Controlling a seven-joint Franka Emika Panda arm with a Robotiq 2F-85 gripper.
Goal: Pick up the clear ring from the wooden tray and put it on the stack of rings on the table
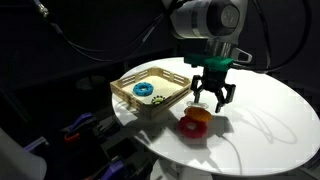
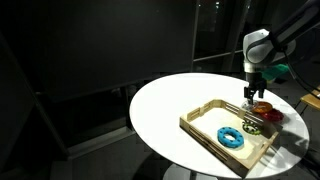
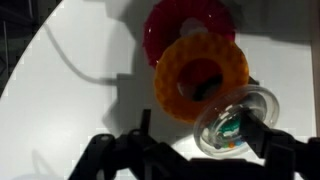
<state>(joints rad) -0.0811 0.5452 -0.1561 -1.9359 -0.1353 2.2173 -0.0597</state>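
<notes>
In the wrist view the clear ring (image 3: 236,120) lies tilted, overlapping the lower right edge of the orange ring (image 3: 200,72), which sits on the red ring (image 3: 190,28). My gripper (image 3: 205,138) is open, its fingers spread wider than the clear ring; the right finger is close to the ring's edge. In both exterior views the gripper (image 1: 213,98) (image 2: 250,96) hovers just above the stack of rings (image 1: 195,122) (image 2: 263,107) on the white table (image 1: 270,110) (image 2: 170,105), beside the wooden tray (image 1: 128,97) (image 2: 200,128).
A blue ring (image 1: 143,90) (image 2: 231,138) and a green ring with dark bumps (image 1: 160,98) (image 2: 250,123) lie in the tray. The table's round edge runs near the stack. Dark surroundings and cables lie beyond the table.
</notes>
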